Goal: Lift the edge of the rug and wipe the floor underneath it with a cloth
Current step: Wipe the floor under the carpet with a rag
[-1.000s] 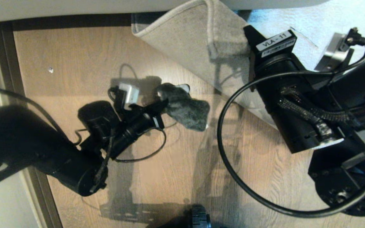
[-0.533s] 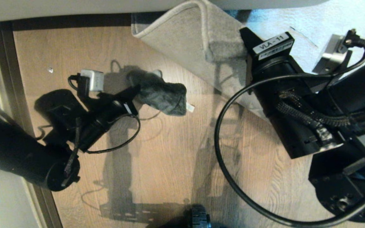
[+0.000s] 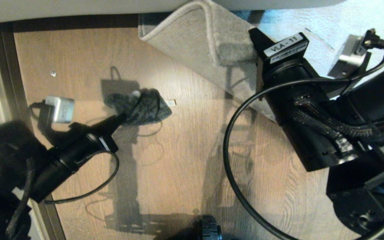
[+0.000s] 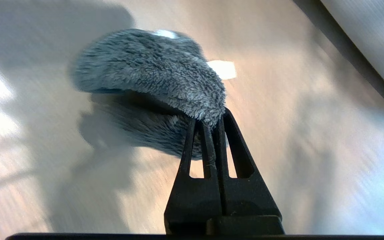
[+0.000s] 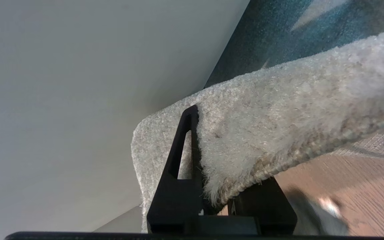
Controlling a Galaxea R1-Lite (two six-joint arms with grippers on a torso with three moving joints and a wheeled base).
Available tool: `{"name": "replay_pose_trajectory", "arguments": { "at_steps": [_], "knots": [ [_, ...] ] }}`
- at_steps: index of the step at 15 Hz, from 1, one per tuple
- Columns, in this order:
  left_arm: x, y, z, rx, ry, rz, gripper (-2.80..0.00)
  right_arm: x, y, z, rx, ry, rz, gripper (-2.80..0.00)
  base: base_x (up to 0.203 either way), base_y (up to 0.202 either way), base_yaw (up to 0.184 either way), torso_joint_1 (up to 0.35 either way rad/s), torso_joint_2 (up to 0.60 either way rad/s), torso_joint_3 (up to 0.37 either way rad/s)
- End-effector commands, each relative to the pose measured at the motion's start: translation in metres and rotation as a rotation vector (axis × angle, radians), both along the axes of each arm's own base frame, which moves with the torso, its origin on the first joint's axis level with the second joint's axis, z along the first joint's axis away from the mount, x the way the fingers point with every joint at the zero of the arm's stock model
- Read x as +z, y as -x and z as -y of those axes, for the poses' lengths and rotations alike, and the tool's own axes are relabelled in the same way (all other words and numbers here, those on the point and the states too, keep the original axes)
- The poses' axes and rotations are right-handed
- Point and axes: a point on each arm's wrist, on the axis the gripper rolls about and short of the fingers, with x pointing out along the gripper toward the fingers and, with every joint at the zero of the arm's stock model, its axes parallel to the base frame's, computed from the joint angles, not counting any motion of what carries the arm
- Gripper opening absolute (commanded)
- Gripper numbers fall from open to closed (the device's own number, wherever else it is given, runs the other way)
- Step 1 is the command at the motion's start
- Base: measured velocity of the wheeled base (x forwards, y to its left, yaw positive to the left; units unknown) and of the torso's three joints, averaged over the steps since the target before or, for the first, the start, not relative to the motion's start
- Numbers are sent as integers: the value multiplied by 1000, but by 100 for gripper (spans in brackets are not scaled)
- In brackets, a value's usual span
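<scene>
My left pincer [image 3: 120, 117], clamped on the cloth [image 3: 138, 106], has dragged it to the left across the bared floor [image 3: 178, 160], away from the rug, wiping well underway, while my right pincer [image 5: 217, 156] keeps the rug edge [image 3: 212, 40] pinched up.

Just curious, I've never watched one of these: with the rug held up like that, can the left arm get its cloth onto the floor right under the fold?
Probably yes. The right gripper holds the rug edge up, baring floor between it and the cloth in the left gripper.

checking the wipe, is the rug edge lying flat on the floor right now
No, the right pincer holds the rug edge folded up off the floor.
</scene>
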Motion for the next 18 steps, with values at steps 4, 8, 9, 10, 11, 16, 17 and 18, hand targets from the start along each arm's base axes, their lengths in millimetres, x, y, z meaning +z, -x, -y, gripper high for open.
{"name": "replay_pose_trajectory", "arguments": {
  "at_steps": [4, 8, 9, 10, 11, 16, 17, 18],
  "knots": [
    [-16, 49, 38, -232, -28, -72, -280, 6, 3, 5, 0, -42, 31, -280, 0, 0, 0, 0, 0, 0],
    [-30, 65, 82, -439, -66, -124, -280, 7, 4, 5, -1, -44, 34, -280, 0, 0, 0, 0, 0, 0],
    [-33, 64, 92, -468, -74, -134, -280, 6, 4, 5, -1, -43, 33, -280, 0, 0, 0, 0, 0, 0],
    [-35, 60, 103, -489, -76, -135, -280, 6, 4, 5, -1, -43, 33, -280, 0, 0, 0, 0, 0, 0],
    [-35, 54, 113, -501, -72, -126, -280, 7, 4, 6, -1, -45, 34, -280, 0, 0, 0, 0, 0, 0],
    [-26, 8, 158, -499, -12, -25, -280, 7, 4, 6, -1, -47, 33, -280, 0, 0, 0, 0, 0, 0],
    [-25, -3, 165, -490, -1, -6, -280, 7, 4, 6, -1, -47, 34, -280, 0, 0, 0, 0, 0, 0],
    [-24, -14, 168, -477, 8, 10, -280, 7, 4, 6, -1, -48, 34, -280, 0, 0, 0, 0, 0, 0]
  ]
}}
